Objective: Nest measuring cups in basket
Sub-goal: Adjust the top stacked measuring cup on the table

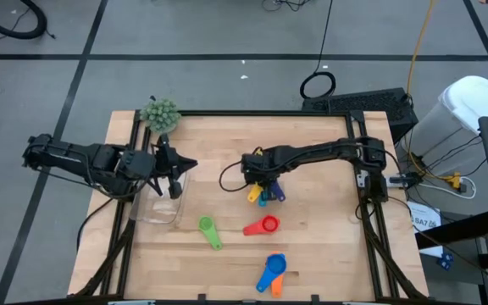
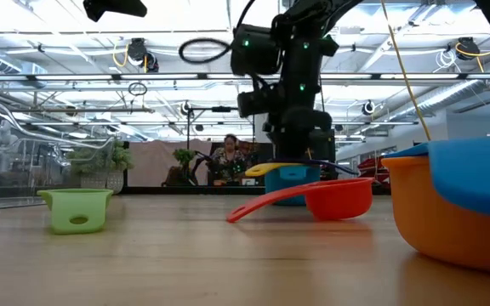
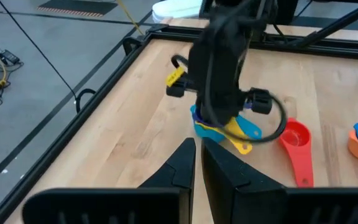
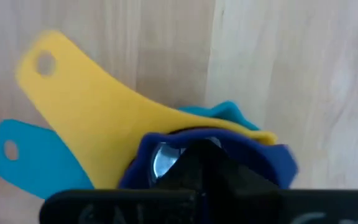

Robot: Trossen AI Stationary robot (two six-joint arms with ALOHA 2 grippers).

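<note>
My right gripper (image 1: 261,180) points down into a nested stack (image 1: 266,194) at the table's middle: a dark blue cup (image 4: 272,163) sits in a yellow cup (image 4: 104,106), which sits in a light blue cup (image 4: 36,162). The stack's base rests on the wood (image 2: 292,182). My left gripper (image 1: 179,174) is shut and hovers over the clear basket (image 1: 161,208) at the left. Lying loose are a green cup (image 1: 209,229), a red cup (image 1: 263,226), and a blue cup nested in an orange one (image 1: 271,272). My right gripper (image 4: 197,165) comes from above, pointing down, with its dark fingers together inside the dark blue cup's bowl (image 4: 143,163). The gripper itself hides the near rim, so which part it pinches cannot be told. The cup stays seated in the yellow cup, with the stack on the table.
A potted green plant (image 1: 159,113) sits at the table's far left corner. Dark rails frame the tabletop (image 1: 371,212). In the low view, the orange-and-blue pair (image 2: 466,204) looms close at the right and the red cup (image 2: 330,197) lies before the stack. Bare wood lies between stack and basket.
</note>
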